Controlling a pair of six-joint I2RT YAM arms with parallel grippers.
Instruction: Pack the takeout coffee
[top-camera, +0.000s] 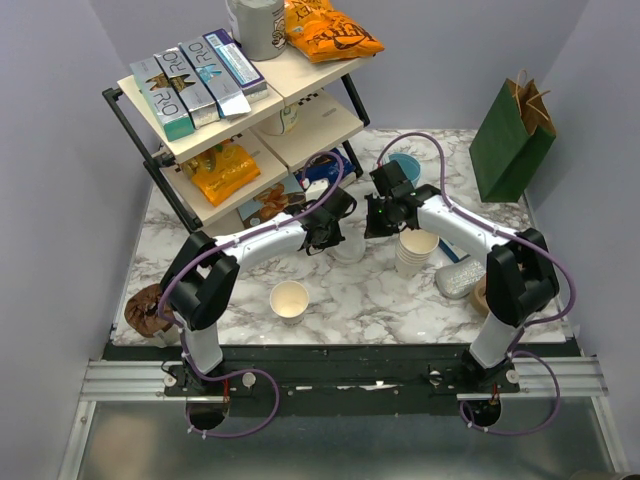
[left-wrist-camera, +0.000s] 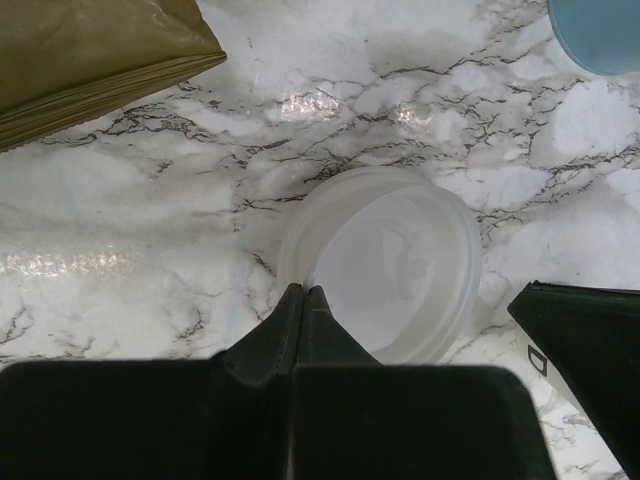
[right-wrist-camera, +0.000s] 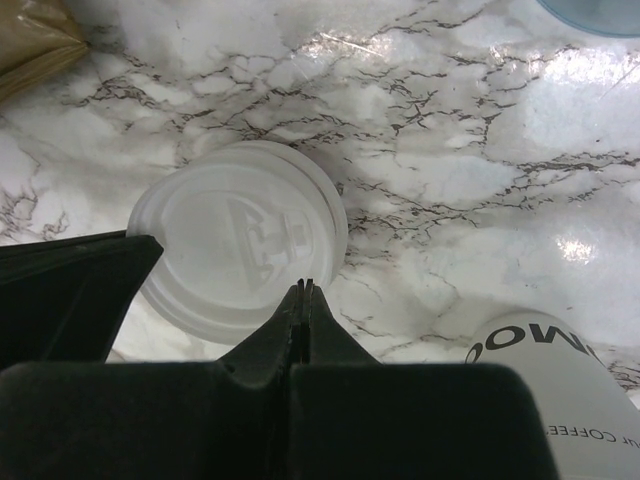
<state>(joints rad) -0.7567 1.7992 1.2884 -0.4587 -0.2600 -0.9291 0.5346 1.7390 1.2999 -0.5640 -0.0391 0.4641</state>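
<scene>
– Where was my coffee cup?

– Your cream paper cup (top-camera: 290, 298) stood upright and open-topped on the bench (top-camera: 385, 305), left of centre toward the near edge. Neither arm was at it.

– And the lid?

– The white lid (right-wrist-camera: 240, 250) lay farther back, about mid-bench, well apart from the cup and between your two arms. Its rim looked layered, like the top of a small pile, but I couldn't be sure.

– What were my grippers doing?

– Your left gripper (left-wrist-camera: 303, 292) had its fingers pressed flat together, tips at the lid's rim. I couldn't tell whether they touched it. Your right gripper (right-wrist-camera: 303, 288) was closed up the same way, its tip at the lid's edge from the other side. The two hung close to each other.

– What stood around them?

– The stack of lidless cream cups (top-camera: 417, 250) stood just right of the lid. The light blue cup (top-camera: 405, 165) was behind it. The green paper bag (top-camera: 512, 130) stood upright at the far right corner, well apart from your cup.
</scene>
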